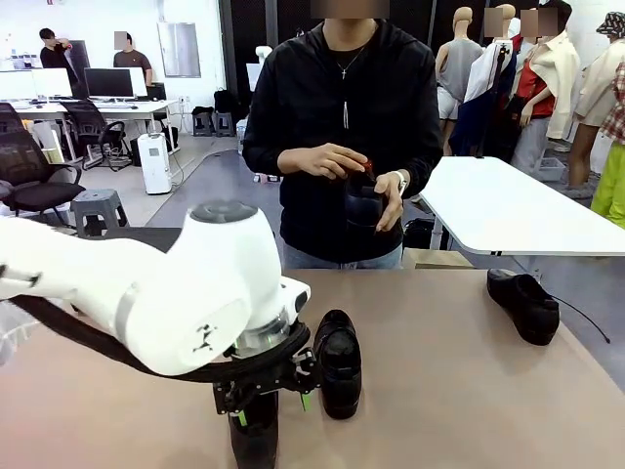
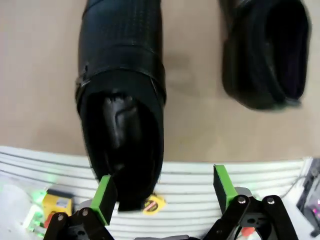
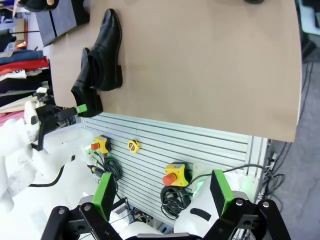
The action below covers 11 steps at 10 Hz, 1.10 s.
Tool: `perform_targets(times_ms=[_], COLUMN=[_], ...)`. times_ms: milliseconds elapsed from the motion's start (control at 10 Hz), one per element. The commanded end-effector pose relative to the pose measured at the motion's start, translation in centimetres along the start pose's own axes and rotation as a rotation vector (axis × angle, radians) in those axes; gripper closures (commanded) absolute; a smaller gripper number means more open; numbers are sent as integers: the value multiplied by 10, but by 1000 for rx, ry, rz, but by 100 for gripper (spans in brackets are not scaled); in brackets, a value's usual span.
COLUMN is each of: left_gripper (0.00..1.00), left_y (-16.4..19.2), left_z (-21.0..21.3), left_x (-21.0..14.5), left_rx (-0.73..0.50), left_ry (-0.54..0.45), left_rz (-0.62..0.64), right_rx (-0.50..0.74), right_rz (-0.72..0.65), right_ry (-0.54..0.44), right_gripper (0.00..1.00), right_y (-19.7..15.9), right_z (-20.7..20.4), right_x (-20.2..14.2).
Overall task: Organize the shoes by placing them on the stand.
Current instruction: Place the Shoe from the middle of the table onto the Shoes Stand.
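Note:
One glossy black shoe (image 1: 254, 442) (image 2: 122, 100) lies with its heel past the table's front edge. My left gripper (image 1: 271, 410) (image 2: 164, 192) is open just above that heel, and one green pad (image 2: 105, 197) is close to the heel's side. A second shoe (image 1: 339, 362) (image 2: 267, 50) lies right beside the first. A third shoe (image 1: 524, 305) rests at the far right of the table. The person across the table holds another shoe (image 1: 364, 200) in both hands. The black stand (image 1: 146, 235) (image 3: 60, 20) shows partly at the far left. My right gripper (image 3: 162, 192) hangs open and holds nothing, off the table's front.
The tan table (image 1: 459, 391) has free room in the middle and at the right. Below its front edge (image 3: 200, 127) is a slatted white panel (image 3: 210, 150) with yellow stop buttons and cables. A white table (image 1: 508, 210) stands behind on the right.

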<state>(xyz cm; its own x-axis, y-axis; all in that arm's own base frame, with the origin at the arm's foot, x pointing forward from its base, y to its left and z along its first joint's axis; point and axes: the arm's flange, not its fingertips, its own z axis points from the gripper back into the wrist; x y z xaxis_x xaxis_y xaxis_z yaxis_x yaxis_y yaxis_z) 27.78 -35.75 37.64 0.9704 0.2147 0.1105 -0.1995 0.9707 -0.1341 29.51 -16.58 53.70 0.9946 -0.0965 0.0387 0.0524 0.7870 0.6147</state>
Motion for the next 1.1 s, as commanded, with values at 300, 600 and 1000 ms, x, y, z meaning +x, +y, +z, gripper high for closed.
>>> perform_targets(times_ms=[300, 600, 1000], left_gripper=[0, 62, 100], left_y=[-29, -30, -28], left_z=[-35, -37, -35], left_x=[25, 29, 29], left_rx=[3, 74, 117], left_ry=[-94, -81, -112], left_rz=[100, 128, 139], right_rx=[1, 1, 1], right_rz=[2, 2, 2], right_ry=[4, 4, 4], right_gripper=[0, 0, 0], right_y=[0, 0, 0], right_z=[3, 3, 3], right_x=[-1, -1, -1])
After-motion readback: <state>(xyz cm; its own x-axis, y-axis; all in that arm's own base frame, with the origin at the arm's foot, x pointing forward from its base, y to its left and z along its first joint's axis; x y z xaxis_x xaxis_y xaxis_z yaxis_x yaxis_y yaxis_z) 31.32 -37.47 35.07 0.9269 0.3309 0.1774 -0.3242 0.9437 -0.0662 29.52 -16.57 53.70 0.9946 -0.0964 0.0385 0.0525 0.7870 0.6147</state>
